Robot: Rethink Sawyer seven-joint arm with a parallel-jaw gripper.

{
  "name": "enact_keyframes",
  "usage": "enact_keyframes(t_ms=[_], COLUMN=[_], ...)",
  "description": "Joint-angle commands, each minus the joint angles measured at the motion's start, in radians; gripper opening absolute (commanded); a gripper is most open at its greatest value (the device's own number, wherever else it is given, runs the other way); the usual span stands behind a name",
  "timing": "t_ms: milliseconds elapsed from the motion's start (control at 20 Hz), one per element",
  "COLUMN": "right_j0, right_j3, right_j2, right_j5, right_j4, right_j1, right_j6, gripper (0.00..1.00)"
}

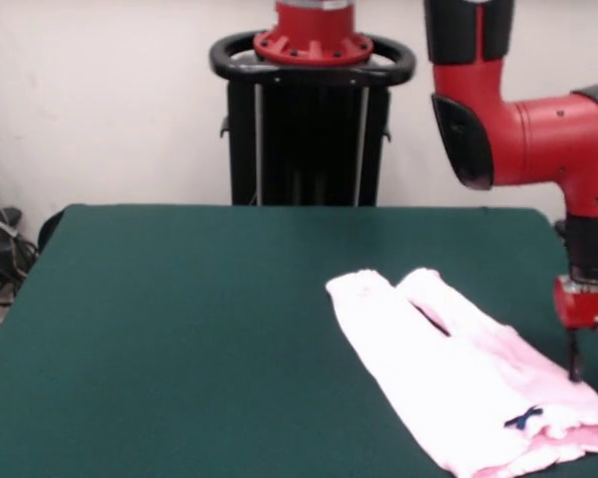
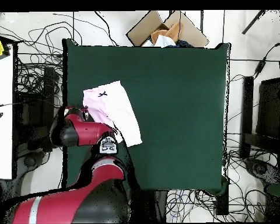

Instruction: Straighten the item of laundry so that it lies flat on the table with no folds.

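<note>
Just one pair of pink pants [image 1: 458, 378] on one table [image 1: 179, 329].

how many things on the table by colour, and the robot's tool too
pink: 1, the item of laundry
dark green: 1, the table itself
dark blue: 1, the small bow on the laundry's waistband
red and black: 1, the tool at the laundry's edge
total: 4

We see the pants [image 1: 458, 383] just beside the gripper [image 1: 575, 370] as soft matt pink cloth, cuffs ribbed. Under both, the table [image 1: 179, 339] top looks like matt green felt. Above the gripper, arm shell [image 1: 553, 139] is glossy red plastic.
</note>
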Motion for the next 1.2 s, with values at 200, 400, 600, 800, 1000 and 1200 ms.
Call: enact_keyframes(t_ms=[200,400,600,800,1000,1200], right_j0=[0.003,0.005,0.010,0.016,0.004,-0.035], right_j3=[0.050,0.053,0.073,0.110,0.152,0.196], right_j2=[-0.177,-0.171,-0.167,-0.201,-0.245,-0.267], right_j5=[0.210,0.245,0.272,0.268,0.254,0.236], right_j4=[-0.012,-0.022,-0.026,-0.048,-0.096,-0.175], right_j1=[-0.087,-0.113,-0.142,-0.156,-0.164,-0.175], right_j6=[0.099,0.107,0.114,0.107,0.080,0.045], gripper=[1.00,1.00,1.00,1.00,1.00,1.00])
